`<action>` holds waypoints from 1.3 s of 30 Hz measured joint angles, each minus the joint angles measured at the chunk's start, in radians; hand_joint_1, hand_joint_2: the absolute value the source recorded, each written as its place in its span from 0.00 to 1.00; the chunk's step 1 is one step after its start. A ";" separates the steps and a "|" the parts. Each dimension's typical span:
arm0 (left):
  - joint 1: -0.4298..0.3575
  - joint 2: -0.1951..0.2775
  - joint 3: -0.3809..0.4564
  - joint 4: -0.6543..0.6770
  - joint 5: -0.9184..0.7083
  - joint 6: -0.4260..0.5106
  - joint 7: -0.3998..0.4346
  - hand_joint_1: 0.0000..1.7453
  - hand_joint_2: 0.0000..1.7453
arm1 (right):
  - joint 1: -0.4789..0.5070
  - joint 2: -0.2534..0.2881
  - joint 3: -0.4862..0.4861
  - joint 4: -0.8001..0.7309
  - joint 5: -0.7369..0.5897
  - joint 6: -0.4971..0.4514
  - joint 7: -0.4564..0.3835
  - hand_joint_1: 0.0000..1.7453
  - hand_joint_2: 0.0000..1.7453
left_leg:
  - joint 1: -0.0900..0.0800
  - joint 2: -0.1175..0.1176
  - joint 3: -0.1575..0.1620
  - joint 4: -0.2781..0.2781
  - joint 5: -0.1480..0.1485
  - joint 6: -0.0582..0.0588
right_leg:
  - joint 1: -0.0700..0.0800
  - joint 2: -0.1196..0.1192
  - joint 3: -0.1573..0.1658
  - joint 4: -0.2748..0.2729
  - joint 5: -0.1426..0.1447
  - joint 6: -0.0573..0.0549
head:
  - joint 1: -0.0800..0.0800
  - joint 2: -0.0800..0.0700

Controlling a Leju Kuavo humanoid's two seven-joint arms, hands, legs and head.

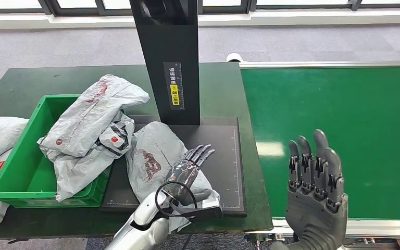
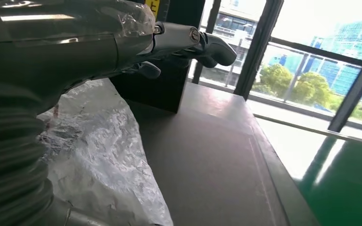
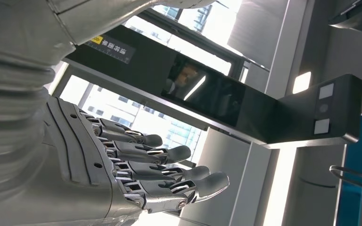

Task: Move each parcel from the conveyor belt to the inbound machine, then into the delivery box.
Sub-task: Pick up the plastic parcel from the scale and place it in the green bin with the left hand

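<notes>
The right robot hand [image 1: 315, 177] hovers spread and empty over the conveyor belt [image 1: 344, 130]. The left robot hand [image 1: 187, 169] moves, fingers extended, over a parcel [image 1: 148, 156] lying on the inbound machine [image 1: 224, 151]; next it should be gripped and carried to the delivery box [image 1: 26, 156] beyond.

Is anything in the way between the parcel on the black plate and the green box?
Yes. The parcel under the left hand lies right beside the box, but two other parcels are heaped over the box's near side, spilling across its rim toward the plate. It would have to go over or onto them.
</notes>
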 joint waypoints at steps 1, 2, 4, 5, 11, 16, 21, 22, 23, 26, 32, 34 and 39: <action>0.000 0.001 0.003 0.002 -0.025 0.004 0.043 0.00 1.00 | 0.000 0.000 0.000 0.000 0.001 0.000 0.000 0.00 1.00 | 0.000 0.000 0.000 0.000 0.000 0.000 | 0.000 0.000 0.000 0.000 0.000 0.000 | 0.000 0.000; -0.001 0.001 0.007 0.005 -0.050 0.007 0.086 0.00 1.00 | -0.001 0.000 0.000 0.001 0.002 0.001 0.000 0.00 1.00 | 0.000 0.000 0.000 0.000 0.000 0.000 | 0.000 0.000 0.000 0.000 0.000 0.000 | 0.000 0.000; -0.005 0.004 0.016 0.021 -0.094 0.002 0.151 0.00 1.00 | -0.003 0.000 0.000 0.004 0.002 0.004 0.000 0.00 1.00 | 0.000 0.000 0.000 0.000 0.000 0.000 | 0.000 0.000 0.000 0.000 0.000 0.000 | 0.000 0.000; -0.008 0.005 0.019 0.034 -0.114 -0.003 0.172 0.00 1.00 | -0.005 0.000 0.000 0.005 0.002 0.006 0.000 0.00 1.00 | 0.000 0.000 0.000 0.000 0.000 0.000 | 0.000 0.000 0.000 0.000 0.000 0.000 | 0.000 0.000; -0.038 0.006 0.029 0.119 -0.198 -0.057 0.232 0.00 0.00 | -0.020 0.000 0.000 0.013 -0.002 0.015 0.000 0.00 1.00 | 0.000 -0.001 0.003 0.000 0.000 0.000 | 0.000 -0.001 0.003 0.000 -0.001 0.000 | 0.000 0.000; -0.050 0.007 0.034 0.169 -0.275 -0.113 0.298 0.00 0.00 | -0.035 0.000 0.000 0.021 -0.010 0.022 0.002 0.00 1.00 | 0.000 -0.003 0.005 0.000 -0.004 0.003 | -0.001 -0.004 0.013 0.000 -0.006 0.002 | 0.000 0.000; -0.045 0.013 0.050 0.187 -0.311 -0.149 0.317 0.61 0.50 | -0.051 0.000 0.000 0.032 -0.020 0.036 0.002 0.00 1.00 | -0.001 -0.003 0.011 0.000 -0.008 0.004 | -0.001 -0.004 0.022 -0.001 -0.009 0.002 | 0.000 0.000; -0.042 0.015 0.052 0.189 -0.316 -0.153 0.317 0.84 0.75 | -0.055 0.000 0.000 0.034 -0.022 0.038 0.002 0.00 1.00 | -0.001 -0.004 0.012 0.000 -0.008 0.004 | -0.001 -0.005 0.023 -0.001 -0.009 0.002 | 0.000 0.000; -0.039 0.016 0.053 0.190 -0.321 -0.155 0.317 1.00 1.00 | -0.057 0.000 0.000 0.036 -0.024 0.039 0.002 0.00 1.00 | -0.001 -0.004 0.015 0.000 -0.008 0.004 | -0.001 -0.005 0.024 -0.001 -0.009 0.002 | 0.000 0.000; -0.028 0.019 0.057 0.192 -0.332 -0.155 0.306 1.00 1.00 | -0.067 0.000 0.001 0.046 -0.025 0.042 0.002 0.00 1.00 | -0.001 -0.007 0.021 0.000 -0.008 0.004 | -0.001 -0.007 0.025 -0.001 -0.009 0.002 | 0.000 0.000; -0.014 0.020 0.062 0.183 -0.337 -0.152 0.240 1.00 1.00 | -0.074 0.000 0.003 0.056 -0.029 0.038 0.002 0.00 1.00 | -0.001 -0.006 0.021 -0.001 -0.014 0.002 | -0.001 -0.006 0.032 -0.001 -0.014 0.002 | 0.000 0.000; -0.012 0.020 0.062 0.177 -0.339 -0.152 0.222 1.00 1.00 | -0.074 0.000 0.003 0.057 -0.032 0.035 0.002 0.00 1.00 | -0.001 -0.006 0.023 -0.001 -0.015 0.002 | -0.001 -0.006 0.033 -0.001 -0.015 0.001 | 0.000 0.000; -0.013 0.021 0.062 0.169 -0.354 -0.137 0.184 1.00 1.00 | -0.074 0.000 0.003 0.057 -0.033 0.027 0.002 0.00 1.00 | -0.001 -0.006 0.030 0.000 -0.014 0.001 | -0.001 -0.005 0.035 -0.001 -0.015 0.000 | 0.000 0.000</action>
